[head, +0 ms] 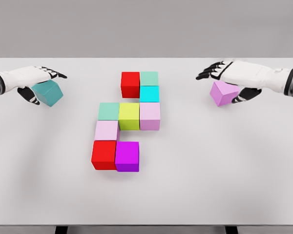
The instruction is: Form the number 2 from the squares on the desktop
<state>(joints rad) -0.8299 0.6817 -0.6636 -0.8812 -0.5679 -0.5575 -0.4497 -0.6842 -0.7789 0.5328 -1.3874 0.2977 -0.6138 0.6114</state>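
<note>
Grey wall backs a white table (195,190). At its left side, the left hand (36,80) is open at a teal cube (48,93); opposite, the right hand (232,78) is open over a violet cube (223,93). Between them, well apart from both, nine touching cubes lie flat: red (130,84) and mint (149,78) on top, cyan (149,93) beneath, then a green, yellow, pink row (129,115), pale pink (106,130), red (104,154) and magenta (127,155) lowest.

Flat white rectangular table (224,185) — nine coloured cubes (129,116) resting on it mid-surface, touching, from red-and-mint top pair to red-and-magenta bottom pair.
</note>
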